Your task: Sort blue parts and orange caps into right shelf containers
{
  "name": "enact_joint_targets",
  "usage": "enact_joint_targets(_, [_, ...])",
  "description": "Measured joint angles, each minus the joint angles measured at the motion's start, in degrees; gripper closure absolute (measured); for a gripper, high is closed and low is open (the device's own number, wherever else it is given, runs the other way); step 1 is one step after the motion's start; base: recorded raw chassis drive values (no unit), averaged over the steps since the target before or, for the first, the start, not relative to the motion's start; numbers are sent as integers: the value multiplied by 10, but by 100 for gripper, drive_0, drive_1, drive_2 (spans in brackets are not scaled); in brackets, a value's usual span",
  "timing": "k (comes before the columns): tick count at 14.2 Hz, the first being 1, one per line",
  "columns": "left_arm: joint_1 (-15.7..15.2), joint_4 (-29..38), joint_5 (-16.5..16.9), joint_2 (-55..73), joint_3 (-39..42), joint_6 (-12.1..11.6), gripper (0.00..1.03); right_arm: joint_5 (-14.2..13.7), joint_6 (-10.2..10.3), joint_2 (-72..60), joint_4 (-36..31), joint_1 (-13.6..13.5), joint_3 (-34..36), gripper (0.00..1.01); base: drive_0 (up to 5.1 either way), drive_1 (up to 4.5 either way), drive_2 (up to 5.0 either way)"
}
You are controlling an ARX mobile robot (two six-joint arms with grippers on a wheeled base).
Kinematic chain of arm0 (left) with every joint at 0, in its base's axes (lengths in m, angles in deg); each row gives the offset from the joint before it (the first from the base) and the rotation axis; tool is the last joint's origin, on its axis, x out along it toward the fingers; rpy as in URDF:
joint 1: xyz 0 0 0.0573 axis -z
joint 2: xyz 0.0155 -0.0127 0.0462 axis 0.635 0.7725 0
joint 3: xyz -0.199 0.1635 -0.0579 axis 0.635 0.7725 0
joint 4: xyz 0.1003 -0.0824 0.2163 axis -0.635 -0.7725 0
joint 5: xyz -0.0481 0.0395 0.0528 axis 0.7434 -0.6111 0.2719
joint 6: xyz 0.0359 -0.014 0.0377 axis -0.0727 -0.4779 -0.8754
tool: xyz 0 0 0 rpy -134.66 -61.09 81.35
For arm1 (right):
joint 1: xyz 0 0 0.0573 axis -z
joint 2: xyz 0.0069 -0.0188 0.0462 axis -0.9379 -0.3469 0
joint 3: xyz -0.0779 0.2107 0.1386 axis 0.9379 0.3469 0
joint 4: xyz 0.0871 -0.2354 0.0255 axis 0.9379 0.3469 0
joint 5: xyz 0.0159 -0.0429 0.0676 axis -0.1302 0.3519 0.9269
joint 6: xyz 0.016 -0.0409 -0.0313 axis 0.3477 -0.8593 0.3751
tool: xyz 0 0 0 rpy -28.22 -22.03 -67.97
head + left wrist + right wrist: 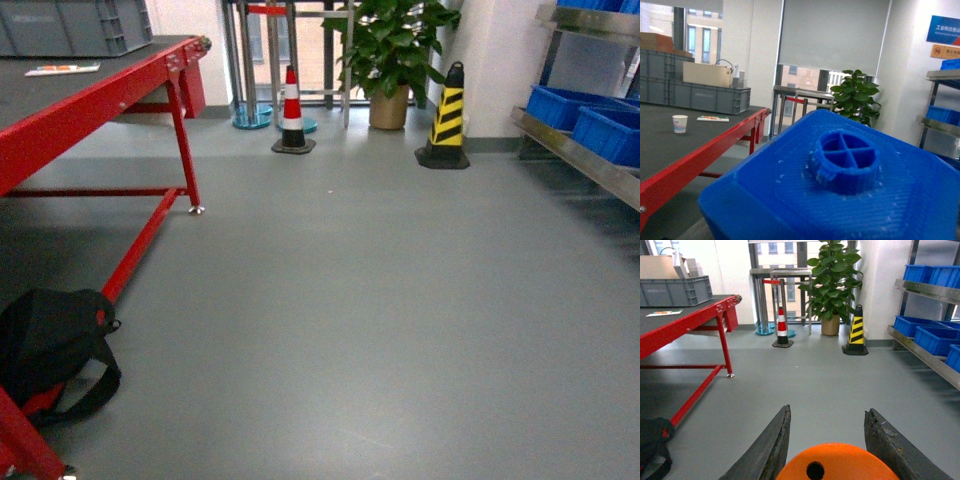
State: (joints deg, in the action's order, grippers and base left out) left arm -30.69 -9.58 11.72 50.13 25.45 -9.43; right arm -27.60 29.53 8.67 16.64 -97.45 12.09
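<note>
**Grey floor, red table left, shelf right**

We're looking across a grey floor (380, 330). Going left to right: the red table (90, 100) with a black backpack (50, 345) beneath it, a cone, a potted plant (395, 50), another cone, then the shelf (590, 160) with blue containers (585, 115). Our left wrist view is filled by a blue part (840, 180); can't tell that gripper's state. The right gripper (832, 450) is clamped around an orange cap (837, 465).
</note>
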Motion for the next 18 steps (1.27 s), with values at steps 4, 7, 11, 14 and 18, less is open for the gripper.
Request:
enact_joint_targets(4, [0,0,0,-1,0,0,44,0,0,2,1,0,0,61,-136,-136,-136])
enact_joint_targets(7, [0,0,0,-1,0,0,44,0,0,2,1,0,0,61,-121,-121,-121])
enact_joint_targets(11, [0,1,0,-1,0,0,44,0,0,2,0,0,0,61,-126,-126,-126])
enact_joint_targets(14, [0,0,0,-1,0,0,44,0,0,2,1,0,0,61,-124,-124,-124])
enact_joint_targets(18, [0,-1,0,-1,0,0,44,-2,0,2,1,0,0,61,-132,-132,-132])
